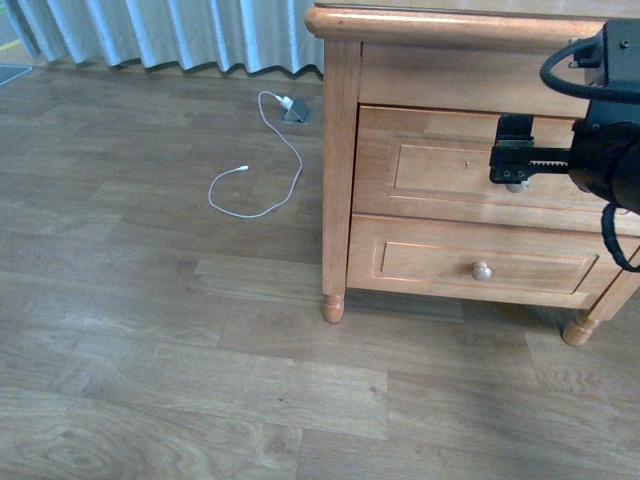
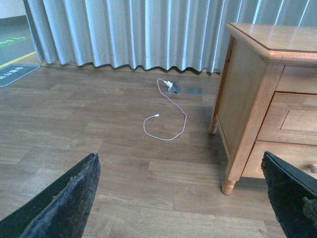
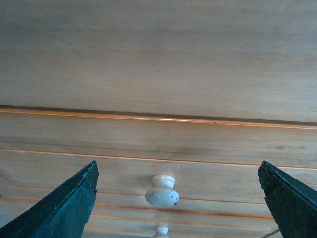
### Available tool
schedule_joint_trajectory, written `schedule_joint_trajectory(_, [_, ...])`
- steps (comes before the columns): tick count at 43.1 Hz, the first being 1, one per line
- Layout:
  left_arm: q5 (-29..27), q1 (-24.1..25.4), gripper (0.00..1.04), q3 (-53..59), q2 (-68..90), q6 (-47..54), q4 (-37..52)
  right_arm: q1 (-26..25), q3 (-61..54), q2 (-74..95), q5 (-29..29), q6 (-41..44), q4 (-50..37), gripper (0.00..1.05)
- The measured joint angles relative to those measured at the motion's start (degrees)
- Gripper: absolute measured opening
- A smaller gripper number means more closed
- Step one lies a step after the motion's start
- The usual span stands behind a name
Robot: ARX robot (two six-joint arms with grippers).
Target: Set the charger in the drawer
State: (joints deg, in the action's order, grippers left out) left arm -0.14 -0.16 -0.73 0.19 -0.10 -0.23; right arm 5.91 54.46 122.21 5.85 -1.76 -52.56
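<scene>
The charger is out of view only in the right wrist view. The drawer [image 1: 440, 165], the upper one of the orange-brown nightstand [image 1: 340, 150], is shut. My right gripper [image 1: 511, 160] is open right in front of its pale knob [image 3: 162, 191], which is partly hidden behind the gripper in the front view. In the right wrist view the knob lies between the two dark fingers [image 3: 69, 208], nearer one side, untouched. My left gripper [image 2: 181, 198] is open and empty above the wooden floor, left of the nightstand [image 2: 247, 99]. It is not in the front view.
The charger, a long white cable [image 1: 270, 190] with a grey adapter [image 1: 296, 110], lies on the floor by the curtain; it also shows in the left wrist view [image 2: 168, 119]. The lower drawer [image 1: 430, 262] is shut, with its own knob [image 1: 482, 270].
</scene>
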Motion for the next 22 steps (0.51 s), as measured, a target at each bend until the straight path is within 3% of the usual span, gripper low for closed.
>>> schedule_joint_trajectory(14, [0.0,0.0,0.99,0.0,0.0,0.0,0.0,-2.73,-20.63,-22.91,-9.51,1.29,4.33,0.96])
schedule_joint_trajectory(22, [0.0,0.0,0.99,0.0,0.0,0.0,0.0,-8.35,-33.22,-46.42,-17.35,-1.6,16.15,0.96])
